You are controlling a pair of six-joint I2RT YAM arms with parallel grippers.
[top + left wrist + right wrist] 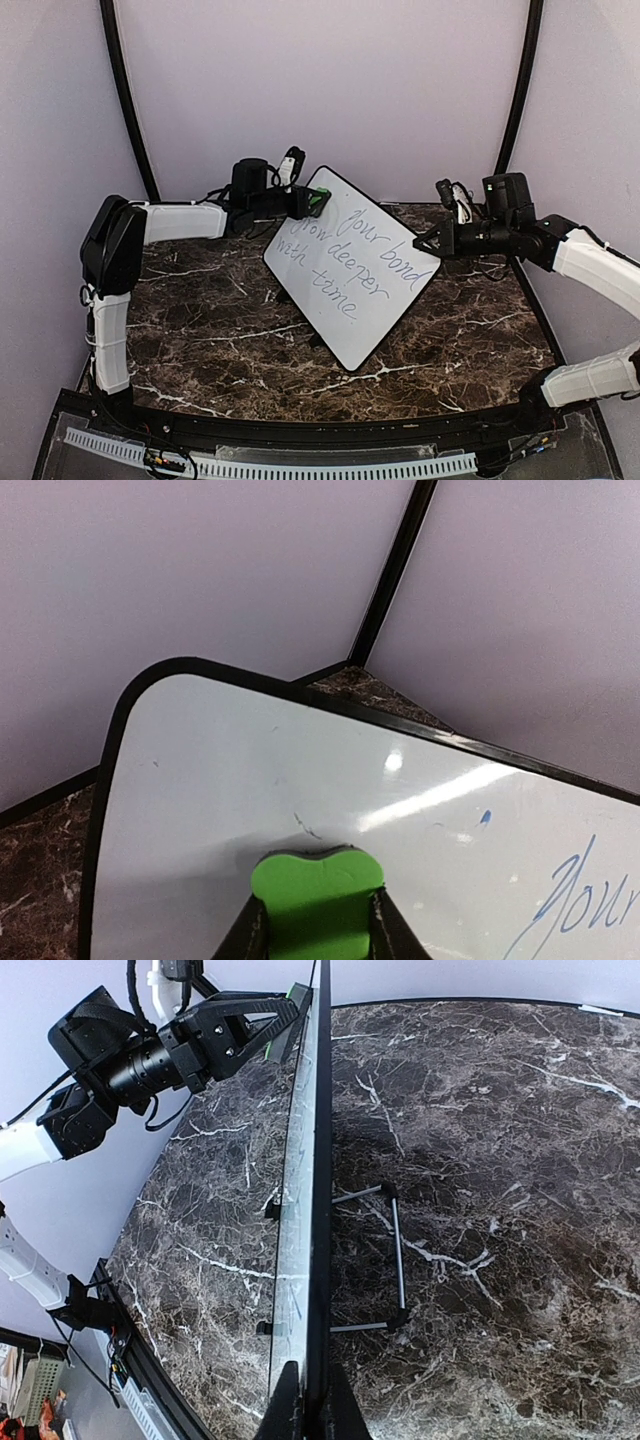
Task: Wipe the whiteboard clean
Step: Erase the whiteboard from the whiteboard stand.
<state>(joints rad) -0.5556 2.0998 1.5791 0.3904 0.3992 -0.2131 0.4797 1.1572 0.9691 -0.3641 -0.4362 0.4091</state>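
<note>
The whiteboard (350,265) stands tilted on the marble table, white with a thin black frame and dark handwritten words across it. My left gripper (312,203) is shut on a green eraser block (318,890), whose front edge presses against the whiteboard (300,780) near its top left corner. A faint stroke shows just above the eraser, and blue writing (585,895) lies to the right. My right gripper (312,1410) is shut on the whiteboard's edge (318,1190), seen edge-on in the right wrist view. In the top view the right gripper (428,241) pinches the board's right corner.
A wire stand (395,1260) props the board from behind on the marble table (210,320). Purple walls with black corner posts (125,90) enclose the back and sides. A black rail and white cable chain (300,465) run along the near edge.
</note>
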